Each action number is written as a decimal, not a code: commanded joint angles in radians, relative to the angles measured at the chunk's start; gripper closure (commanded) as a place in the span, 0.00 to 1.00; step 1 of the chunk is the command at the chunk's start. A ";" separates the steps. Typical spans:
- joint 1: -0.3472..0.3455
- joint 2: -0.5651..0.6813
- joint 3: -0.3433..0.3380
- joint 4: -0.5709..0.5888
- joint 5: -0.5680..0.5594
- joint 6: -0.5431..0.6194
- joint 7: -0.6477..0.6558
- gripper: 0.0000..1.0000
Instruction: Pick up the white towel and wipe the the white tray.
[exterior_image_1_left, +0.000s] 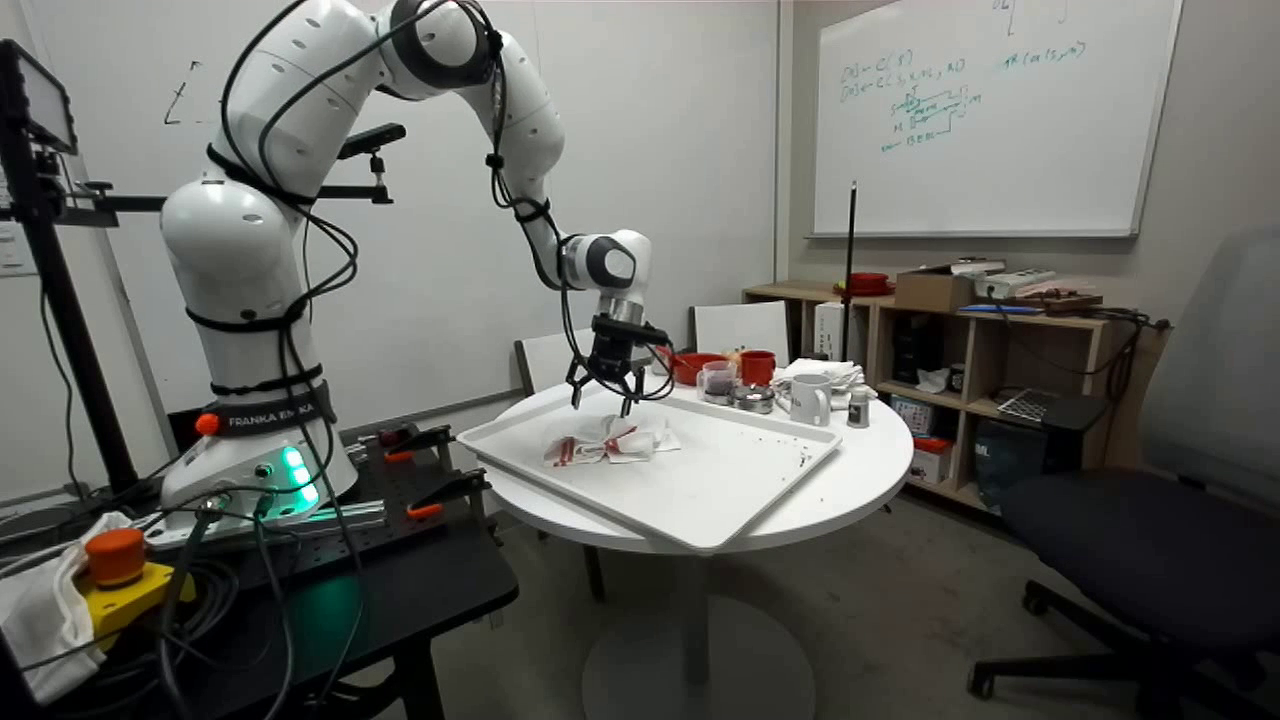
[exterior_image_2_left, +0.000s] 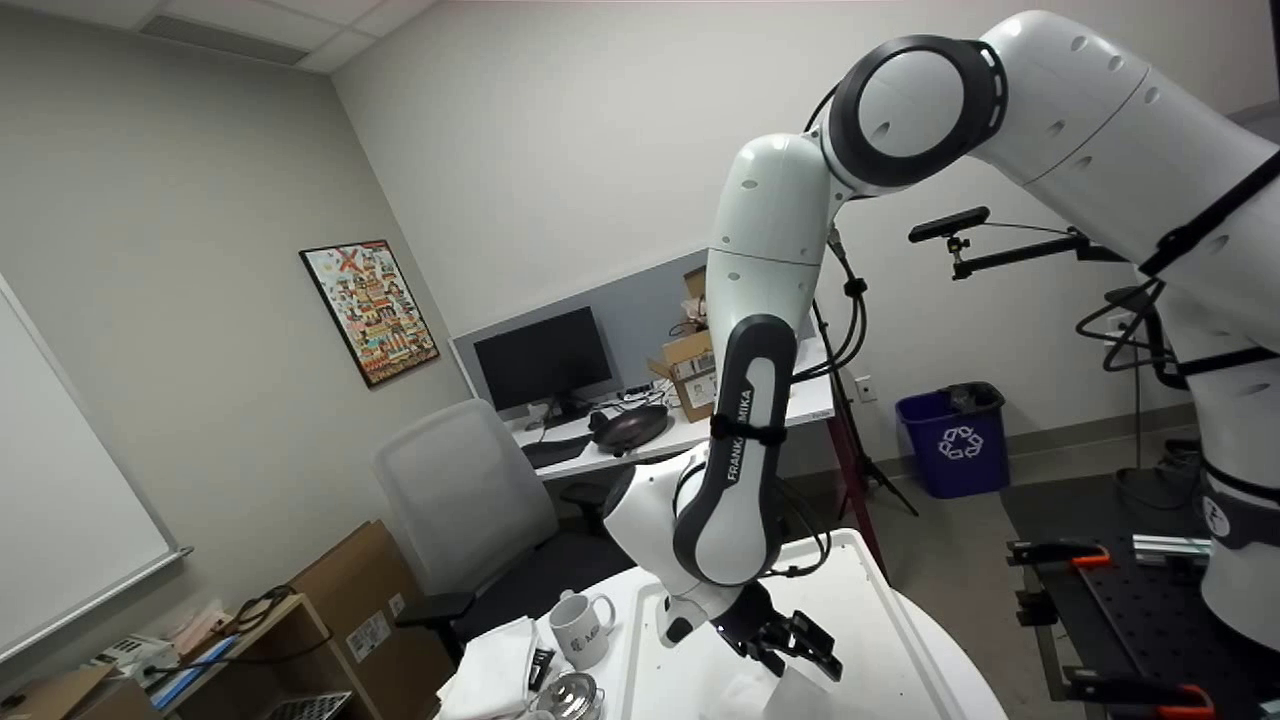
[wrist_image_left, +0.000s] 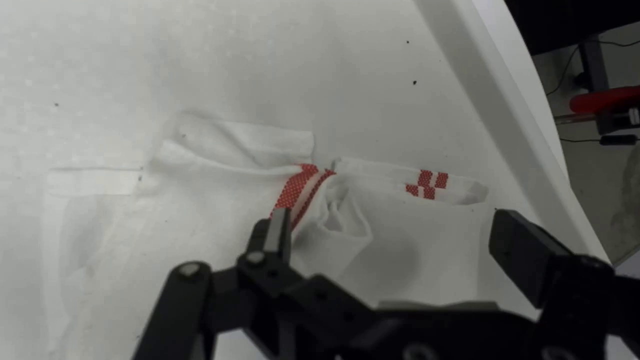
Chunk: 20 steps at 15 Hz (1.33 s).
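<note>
A crumpled white towel (exterior_image_1_left: 612, 442) with red stripes and red checks lies on the white tray (exterior_image_1_left: 740, 475). The towel fills the middle of the wrist view (wrist_image_left: 220, 195), and part of it shows at the bottom of an exterior view (exterior_image_2_left: 795, 697). Small dark specks (wrist_image_left: 414, 82) are scattered on the tray. My gripper (exterior_image_1_left: 600, 408) is open and points down, just above the towel. In the wrist view the fingers (wrist_image_left: 393, 220) are wide apart, with towel folds below and between them and nothing held. Whether a fingertip touches the cloth I cannot tell.
The tray sits on a round white table (exterior_image_1_left: 880, 450). Behind it stand a grey mug (exterior_image_1_left: 810, 400), a small shaker (exterior_image_1_left: 858, 411), a lidded jar (exterior_image_1_left: 752, 399), a red mug (exterior_image_1_left: 757, 367), a red bowl (exterior_image_1_left: 695, 368) and a pile of white cloths (exterior_image_1_left: 825, 374). An office chair (exterior_image_1_left: 1130, 540) stands nearby.
</note>
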 joint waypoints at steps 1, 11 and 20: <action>0.023 0.042 -0.022 -0.015 -0.086 0.073 0.018 0.00; 0.041 0.042 -0.082 -0.107 -0.301 0.347 0.168 0.00; -0.071 0.075 0.039 -0.129 -0.155 0.511 0.106 0.00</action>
